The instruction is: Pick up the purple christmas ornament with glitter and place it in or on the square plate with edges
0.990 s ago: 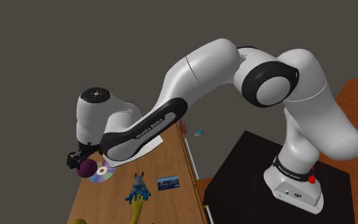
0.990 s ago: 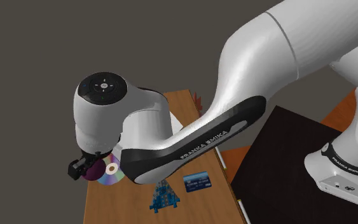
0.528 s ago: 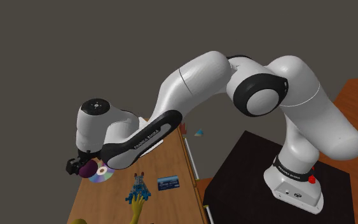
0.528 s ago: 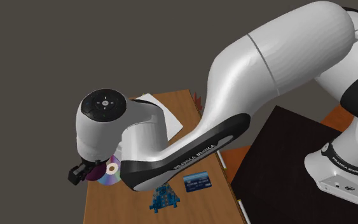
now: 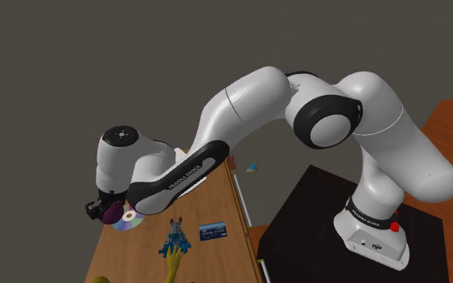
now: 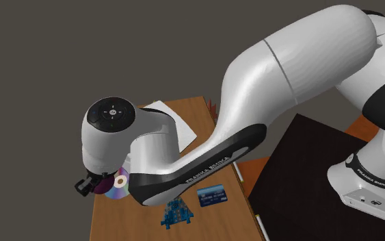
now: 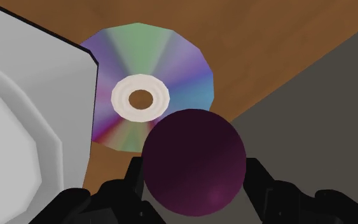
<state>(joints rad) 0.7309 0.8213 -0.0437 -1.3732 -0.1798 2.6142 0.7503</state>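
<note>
Wooden desk (image 5: 136, 253) against a plain dark grey backdrop. Black jaws are clamped on both sides of a dark purple ball ornament (image 7: 193, 162), which sits over the rim of a rainbow compact disc (image 7: 171, 63), near a white square plate (image 7: 25, 127). The ornament looks light, smooth and probably fragile, so a grip across its widest part seems safest. Its glitter and hanger are not discernible, and the plate is cut off.

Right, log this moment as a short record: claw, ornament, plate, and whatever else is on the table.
claw: shut on the purple ornament
ornament place: in front of the shiny disc, near the edge of the wooden table
white plate: beside the disc, ornament not yet in it
other items: blue card, blue toy
</note>
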